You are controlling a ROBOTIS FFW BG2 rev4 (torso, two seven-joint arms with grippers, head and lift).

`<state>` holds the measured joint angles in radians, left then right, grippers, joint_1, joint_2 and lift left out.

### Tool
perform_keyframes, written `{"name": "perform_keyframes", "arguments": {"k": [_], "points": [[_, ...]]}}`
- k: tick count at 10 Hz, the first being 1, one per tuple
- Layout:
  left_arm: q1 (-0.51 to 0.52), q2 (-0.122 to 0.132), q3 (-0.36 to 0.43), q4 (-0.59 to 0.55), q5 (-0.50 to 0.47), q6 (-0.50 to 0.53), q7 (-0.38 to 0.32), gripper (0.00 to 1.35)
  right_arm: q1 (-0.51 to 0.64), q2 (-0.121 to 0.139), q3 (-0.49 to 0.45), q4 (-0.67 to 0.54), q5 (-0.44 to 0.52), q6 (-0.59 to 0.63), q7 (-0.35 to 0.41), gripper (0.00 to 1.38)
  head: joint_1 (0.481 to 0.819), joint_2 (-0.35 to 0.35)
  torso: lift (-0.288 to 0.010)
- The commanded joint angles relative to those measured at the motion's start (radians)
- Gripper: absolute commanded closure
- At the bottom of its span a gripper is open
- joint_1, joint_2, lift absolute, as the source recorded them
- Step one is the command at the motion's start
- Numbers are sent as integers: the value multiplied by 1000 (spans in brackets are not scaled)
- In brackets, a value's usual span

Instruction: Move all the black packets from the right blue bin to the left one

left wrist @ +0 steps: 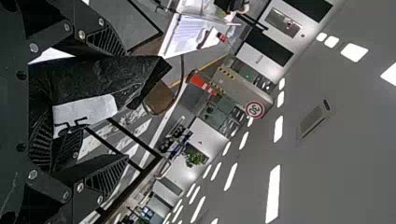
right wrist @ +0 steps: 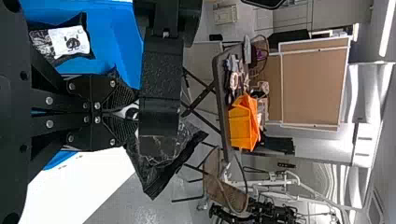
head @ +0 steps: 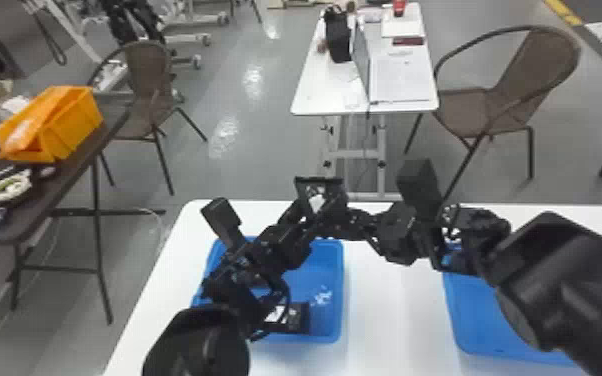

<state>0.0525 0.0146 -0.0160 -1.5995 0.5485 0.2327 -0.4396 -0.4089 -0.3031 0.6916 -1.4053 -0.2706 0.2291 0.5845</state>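
Observation:
Above the left blue bin, my left gripper and right gripper meet at a black packet with a white label. In the right wrist view, my right gripper is shut on the packet, partly hidden by the left gripper. In the left wrist view, the packet lies between the spread fingers of my left gripper, which stands open around it. Another black packet lies in the left bin. The right blue bin is partly covered by the right arm.
Both bins stand on a white table. Off to the left is a dark table with an orange bin. Beyond the white table are a desk with a laptop and brown chairs.

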Motion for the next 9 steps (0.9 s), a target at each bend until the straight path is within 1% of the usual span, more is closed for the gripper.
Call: {"name": "perform_keyframes", "arguments": {"k": [1,2,3,4,6,7,8,9], "points": [[4,-1,5,-19,8,63,1,809,2,4,-1,0,1,-2,2,1227,695,177,0],[20,-2,-2,-22,19,14,19,1274,5,9,-3,3,-1,-8,2,1227,695,172,0],[29,-17,5,-31,-10,-24,29,1253,12,12,-9,3,-1,-8,2,1227,695,173,0],[32,-17,11,-42,-52,-38,29,1227,13,13,-12,3,-1,-8,2,1227,695,180,0],[32,-17,10,-42,-59,-59,29,1227,18,16,-17,8,-2,-13,2,1227,695,188,0],[33,-17,11,-42,-58,-72,30,1227,24,18,-23,11,-4,-25,2,1187,695,190,0],[36,-17,16,-40,-56,-98,36,1227,35,28,-38,28,-4,-76,15,705,695,192,0],[43,-17,28,-36,-53,-135,47,1227,67,44,-80,32,5,-103,29,48,695,197,0]]}}
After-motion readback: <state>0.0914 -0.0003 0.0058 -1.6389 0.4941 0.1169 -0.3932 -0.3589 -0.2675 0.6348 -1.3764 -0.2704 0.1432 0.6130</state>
